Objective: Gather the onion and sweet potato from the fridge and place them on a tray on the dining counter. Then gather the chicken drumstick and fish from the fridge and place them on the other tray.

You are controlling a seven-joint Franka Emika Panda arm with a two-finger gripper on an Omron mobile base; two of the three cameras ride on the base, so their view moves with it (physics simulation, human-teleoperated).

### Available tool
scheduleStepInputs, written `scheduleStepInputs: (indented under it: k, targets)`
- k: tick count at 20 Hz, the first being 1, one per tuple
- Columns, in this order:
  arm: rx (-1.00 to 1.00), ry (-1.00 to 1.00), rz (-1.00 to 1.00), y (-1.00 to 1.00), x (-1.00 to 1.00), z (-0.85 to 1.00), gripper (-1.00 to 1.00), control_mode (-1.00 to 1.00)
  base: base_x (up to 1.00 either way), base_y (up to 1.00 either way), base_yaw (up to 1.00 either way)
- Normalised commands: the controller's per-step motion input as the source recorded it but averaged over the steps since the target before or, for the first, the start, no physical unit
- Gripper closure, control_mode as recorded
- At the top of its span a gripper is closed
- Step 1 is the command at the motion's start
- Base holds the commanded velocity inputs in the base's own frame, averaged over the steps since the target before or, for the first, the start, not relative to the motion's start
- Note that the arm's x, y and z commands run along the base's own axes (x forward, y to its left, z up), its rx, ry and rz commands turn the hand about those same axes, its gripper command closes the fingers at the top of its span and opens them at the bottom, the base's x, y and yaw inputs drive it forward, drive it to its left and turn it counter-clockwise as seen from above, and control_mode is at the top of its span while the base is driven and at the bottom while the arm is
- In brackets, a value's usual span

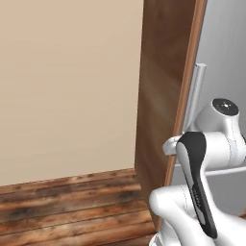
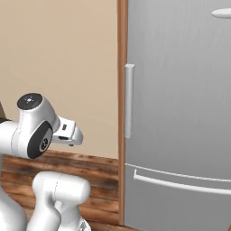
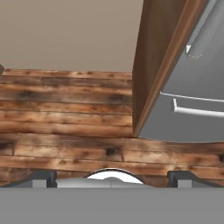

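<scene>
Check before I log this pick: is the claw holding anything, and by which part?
Nothing is held. The claw is open over bare floor, short of the closed fridge.

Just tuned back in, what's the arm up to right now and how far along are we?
Early stage, by the look of it. The robot is parked in front of the fridge, whose door is shut. The gripper hangs in the air to the left of the vertical bar handle, apart from it and holding nothing; the hand view looks down at the wooden floor and shows the jaws spread wide. No food or tray is in sight.
</scene>
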Motion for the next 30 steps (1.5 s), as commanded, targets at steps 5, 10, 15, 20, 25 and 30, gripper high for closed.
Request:
scheduleStepInputs:
  k: [5, 10, 15, 20, 25, 30]
  targets:
    - [-0.01, 0.0, 0.0, -0.14, 0.02, -0.18, -1.0, -1.0, 0.0, 0.0, 0.0]
    - [0.0, -0.02, 0.0, -0.63, 0.04, -0.31, -1.0, -1.0, 0.0, 0.0, 0.0]
    - [0.0, -0.14, 0.0, -0.57, 0.05, -0.16, -1.0, -1.0, 0.0, 0.0, 0.0]
    - [-0.01, -0.38, 0.0, -0.23, 0.0, -0.01, -1.0, -1.0, 0.0, 0.0, 0.0]
    - [-0.11, -0.43, 0.0, -0.05, -0.02, 0.0, -1.0, -1.0, 0.0, 0.0, 0.0]
    - [-0.16, -0.27, 0.0, -0.01, 0.0, 0.0, -1.0, -1.0, 0.0, 0.0, 0.0]
